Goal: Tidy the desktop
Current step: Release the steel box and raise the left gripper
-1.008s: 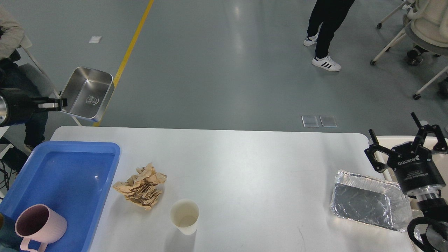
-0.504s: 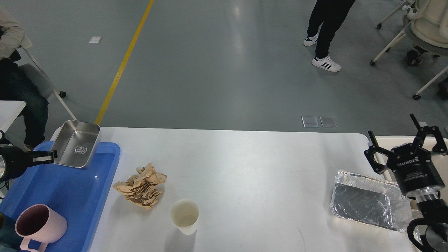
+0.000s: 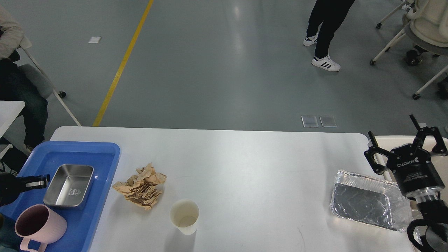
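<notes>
1. Your left gripper (image 3: 43,182) meets the left rim of the steel pan (image 3: 69,185) in the blue tray (image 3: 105,154); you cannot tell how its jaws stand.
2. Your right gripper (image 3: 406,140) hangs with jaws apart beyond the foil tray (image 3: 367,201).
3. The desktop (image 3: 245,164) carries crumpled paper (image 3: 141,187) and a paper cup (image 3: 184,216).

The steel tin (image 3: 69,185), which is seen held high beyond the far left corner of the desktop (image 3: 238,164) a second ago and tilted over the tray's far edge half a second ago, is now brought down inside the blue tray (image 3: 105,164), level, just beyond the pink mug (image 3: 39,225). The left gripper (image 3: 44,182) is lowered with it and is found at the tin's left rim.
</notes>
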Controlling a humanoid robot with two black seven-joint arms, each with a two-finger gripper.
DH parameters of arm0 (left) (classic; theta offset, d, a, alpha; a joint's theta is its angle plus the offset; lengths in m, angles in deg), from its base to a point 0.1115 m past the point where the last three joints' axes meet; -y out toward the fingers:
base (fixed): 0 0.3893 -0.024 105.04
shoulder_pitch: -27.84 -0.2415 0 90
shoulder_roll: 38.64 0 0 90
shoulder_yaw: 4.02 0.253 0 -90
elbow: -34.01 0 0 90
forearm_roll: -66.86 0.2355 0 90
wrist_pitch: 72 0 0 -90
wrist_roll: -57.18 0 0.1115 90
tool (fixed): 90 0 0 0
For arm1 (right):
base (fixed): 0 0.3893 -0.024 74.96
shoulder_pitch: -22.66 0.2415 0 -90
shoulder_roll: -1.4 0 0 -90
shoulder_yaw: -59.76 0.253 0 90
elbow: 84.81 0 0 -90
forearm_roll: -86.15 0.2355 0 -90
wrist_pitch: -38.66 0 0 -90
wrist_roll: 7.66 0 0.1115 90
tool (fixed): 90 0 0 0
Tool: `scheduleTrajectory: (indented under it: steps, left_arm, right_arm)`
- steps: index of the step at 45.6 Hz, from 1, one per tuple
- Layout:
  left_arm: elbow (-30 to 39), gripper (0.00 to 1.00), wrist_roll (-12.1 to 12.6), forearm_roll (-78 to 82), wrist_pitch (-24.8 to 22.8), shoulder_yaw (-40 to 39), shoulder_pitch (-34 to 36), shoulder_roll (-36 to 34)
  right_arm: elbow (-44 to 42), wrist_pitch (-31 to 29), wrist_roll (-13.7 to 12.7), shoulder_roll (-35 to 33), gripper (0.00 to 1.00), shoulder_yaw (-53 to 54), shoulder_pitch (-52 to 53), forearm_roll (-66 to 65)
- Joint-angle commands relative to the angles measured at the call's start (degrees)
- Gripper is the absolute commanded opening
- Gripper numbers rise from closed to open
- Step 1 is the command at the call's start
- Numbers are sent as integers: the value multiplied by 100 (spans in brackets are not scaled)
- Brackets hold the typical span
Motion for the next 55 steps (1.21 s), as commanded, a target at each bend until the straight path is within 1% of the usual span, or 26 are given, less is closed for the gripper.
scheduleTrajectory:
  steps: [1,2,3,6,9,14,17,21,26,31,34,36,39,43,48,52,55]
  left_arm:
    - [17,92,-6,-13,-59,-107,109,-9]
    - [17,95,-6,-100,-76,-211,179,-9]
    - [17,96,-6,-170,-94,-273,206,-9]
    - [70,97,-6,-495,-243,-467,285,-18]
    - [96,97,-6,-1074,-488,-791,355,-18]
    - [105,97,38,-2787,-919,-1687,382,61]
    - [105,97,47,-3807,-1095,-2092,338,97]
    - [122,97,38,-4801,-1166,-2435,312,97]
    - [131,97,3,-5768,-1157,-2682,198,132]
    - [342,97,-24,-6454,-1140,-2831,-136,272]
    - [465,97,-33,-6744,-1122,-3112,-399,404]
    - [544,97,-33,-6973,-1113,-3410,-645,597]
    - [658,97,-33,-7228,-1105,-4060,-1119,1009]
    - [852,97,-6,-7255,-1105,-5044,-1735,1694]
    - [1220,97,11,-7255,-1140,-6073,-2376,2547]
    - [1563,97,3,-7255,-1192,-6689,-2816,3136]
    - [1687,97,3,-7255,-1219,-7084,-3071,3549]
  right_arm:
    - [11,0,0,7,100,-3,0,0]
    - [11,0,0,7,100,5,0,0]
    - [11,0,0,7,100,5,0,0]
    - [11,0,0,7,100,-3,0,0]
    - [11,0,0,7,100,-3,0,0]
    - [19,0,0,7,100,-3,-17,0]
    - [19,0,0,-10,100,-3,-26,0]
    - [28,0,-9,-10,100,-3,-35,0]
    - [28,0,-18,-28,100,-56,-35,-26]
    - [28,35,-26,-212,100,-258,-26,-272]
    - [19,71,-26,-379,100,-363,0,-474]
    - [19,71,-26,-441,100,-416,0,-553]
    - [11,71,-18,-537,100,-460,9,-685]
    - [11,71,-9,-713,100,-574,44,-1036]
    - [19,18,-9,-942,100,-662,53,-1546]
    - [63,-17,-9,-1117,100,-689,53,-1898]
    - [81,-52,-9,-1363,100,-908,70,-2223]
